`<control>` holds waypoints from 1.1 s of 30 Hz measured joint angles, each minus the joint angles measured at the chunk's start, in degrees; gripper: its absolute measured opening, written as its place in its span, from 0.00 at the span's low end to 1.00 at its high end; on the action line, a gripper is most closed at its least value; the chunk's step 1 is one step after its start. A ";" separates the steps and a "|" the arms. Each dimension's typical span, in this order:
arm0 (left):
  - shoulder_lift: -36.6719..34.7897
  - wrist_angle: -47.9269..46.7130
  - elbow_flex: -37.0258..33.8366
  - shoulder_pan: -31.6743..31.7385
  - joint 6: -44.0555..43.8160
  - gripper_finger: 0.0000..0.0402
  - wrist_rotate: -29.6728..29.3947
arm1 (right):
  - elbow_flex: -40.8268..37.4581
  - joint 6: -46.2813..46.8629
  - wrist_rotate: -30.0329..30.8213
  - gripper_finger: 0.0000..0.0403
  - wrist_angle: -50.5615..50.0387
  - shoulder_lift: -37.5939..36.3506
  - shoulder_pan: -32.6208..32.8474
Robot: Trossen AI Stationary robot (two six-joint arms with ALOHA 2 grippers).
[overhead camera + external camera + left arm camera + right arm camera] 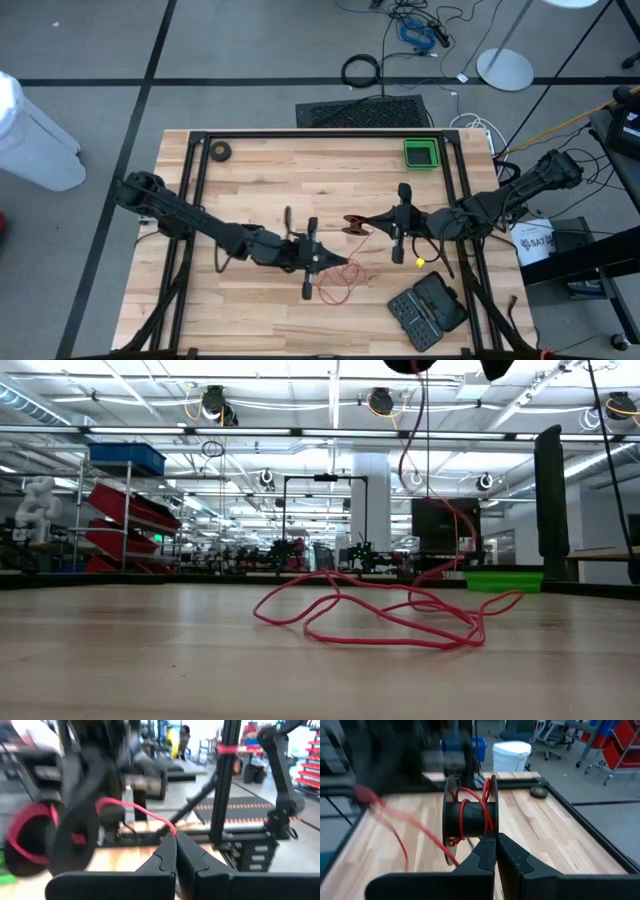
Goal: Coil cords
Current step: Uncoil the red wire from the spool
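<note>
The right end effector (495, 840) was clamped shut on the rim of the small black reel (468, 815), holding it up over the middle of the table (250, 180) with a few turns of the red cord (390, 610) already round its core. The left end effector (175, 842) was closed too, pinching the cord just short of the reel, so a short run of it stretched between the two arms. The rest of the cord lay in loose loops on the table, below and between the end effectors.

To do this winding well, it looked wise to keep the reel steady and its axis level, and let the left arm carry the cord round it under light, even tension. Too slack, and the turns would likely slip off the narrow core; too tight, and the thin cord might drag the reel out of its grip. The loose loops overlapped one another, so feeding slowly seemed the safer way to avoid a snag.
</note>
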 joint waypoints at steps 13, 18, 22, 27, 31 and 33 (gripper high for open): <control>4.21 -10.85 0.00 6.93 -9.28 0.00 18.27 | 0.01 -4.71 -0.09 0.00 7.71 -1.20 2.76; 5.35 -11.53 0.00 7.91 -9.24 0.00 18.31 | 0.01 -5.15 -0.24 0.00 8.79 -1.25 4.09; 5.42 -14.68 0.00 8.54 -9.24 0.00 18.29 | 0.01 -5.15 -0.24 0.00 8.68 -1.72 5.10; 4.60 -22.61 0.00 10.06 -9.29 0.00 17.95 | 0.01 -5.15 -0.26 0.00 8.59 -3.16 6.44; 3.68 -28.95 0.00 11.17 -10.70 0.00 16.90 | 0.01 -5.15 -0.23 0.00 7.60 -4.38 7.64; 3.34 -31.05 0.00 11.44 -10.79 0.00 16.61 | 0.01 -5.15 -0.21 0.00 7.29 -4.73 8.20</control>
